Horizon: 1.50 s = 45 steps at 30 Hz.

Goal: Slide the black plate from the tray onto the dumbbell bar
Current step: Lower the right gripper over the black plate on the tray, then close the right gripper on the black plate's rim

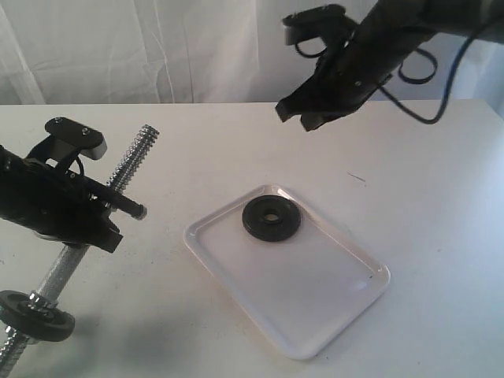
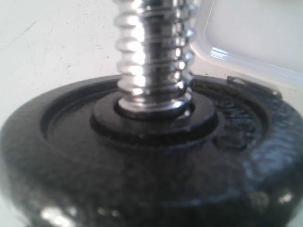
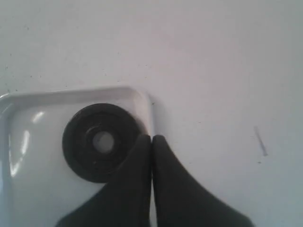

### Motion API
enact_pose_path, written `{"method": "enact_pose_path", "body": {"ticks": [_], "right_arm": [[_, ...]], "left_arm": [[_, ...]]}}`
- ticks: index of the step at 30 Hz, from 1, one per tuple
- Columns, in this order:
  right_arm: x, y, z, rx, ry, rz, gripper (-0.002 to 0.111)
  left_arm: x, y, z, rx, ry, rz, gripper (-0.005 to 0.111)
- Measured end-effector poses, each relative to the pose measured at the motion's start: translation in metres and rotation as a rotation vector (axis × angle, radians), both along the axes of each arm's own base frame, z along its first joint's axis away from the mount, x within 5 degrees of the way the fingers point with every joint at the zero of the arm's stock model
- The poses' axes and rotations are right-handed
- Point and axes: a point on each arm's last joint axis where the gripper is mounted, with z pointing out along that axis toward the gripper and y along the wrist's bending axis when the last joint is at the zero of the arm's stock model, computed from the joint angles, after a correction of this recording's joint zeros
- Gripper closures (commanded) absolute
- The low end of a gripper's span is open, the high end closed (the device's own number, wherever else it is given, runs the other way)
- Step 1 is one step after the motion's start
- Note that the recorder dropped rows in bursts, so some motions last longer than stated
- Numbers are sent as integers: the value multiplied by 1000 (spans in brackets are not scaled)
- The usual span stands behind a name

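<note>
The black plate (image 1: 271,218) lies flat in the far corner of the white tray (image 1: 315,315). My right gripper (image 1: 303,118) hangs shut and empty well above the table, beyond the tray. In the right wrist view its fingertips (image 3: 151,139) meet beside the plate (image 3: 102,142), over the tray's rim (image 3: 71,94). My left gripper (image 1: 94,224) is shut on the middle of the chrome dumbbell bar (image 1: 134,153), which is held tilted with its free threaded end pointing up and away. In the left wrist view the bar's thread (image 2: 154,52) shows; the jaws themselves are hidden.
Another black disc (image 1: 35,315) sits on the bar's lower end, filling the left wrist view (image 2: 142,179). The table is white, with a white curtain behind. A small dark mark (image 1: 357,178) lies on the table right of the tray.
</note>
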Motion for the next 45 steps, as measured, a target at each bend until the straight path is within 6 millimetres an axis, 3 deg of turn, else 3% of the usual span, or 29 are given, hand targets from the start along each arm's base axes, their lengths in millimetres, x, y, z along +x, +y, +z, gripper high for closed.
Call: {"method": "enact_pose_path", "body": {"ticks": [2, 7, 9, 13, 22, 27, 40, 45], "right_arm": [[3, 12, -11, -31, 29, 63, 85], [0, 39, -16, -100, 57, 210, 26], [1, 45, -15, -128, 35, 234, 13], [5, 52, -23, -173, 27, 242, 11], [10, 62, -68, -209, 153, 223, 11], [8, 68, -79, -214, 186, 206, 11], [1, 80, -83, -228, 198, 237, 11], [-2, 79, -83, -241, 233, 240, 3]], "left_arm": [[0, 0, 0, 0, 0, 0, 107], [0, 0, 0, 0, 0, 0, 107], [0, 0, 0, 0, 0, 0, 107], [0, 0, 0, 0, 0, 0, 107], [0, 0, 0, 0, 0, 0, 107], [0, 0, 0, 0, 0, 0, 107], [0, 0, 0, 0, 0, 0, 107], [0, 0, 0, 0, 2, -1, 107]]}}
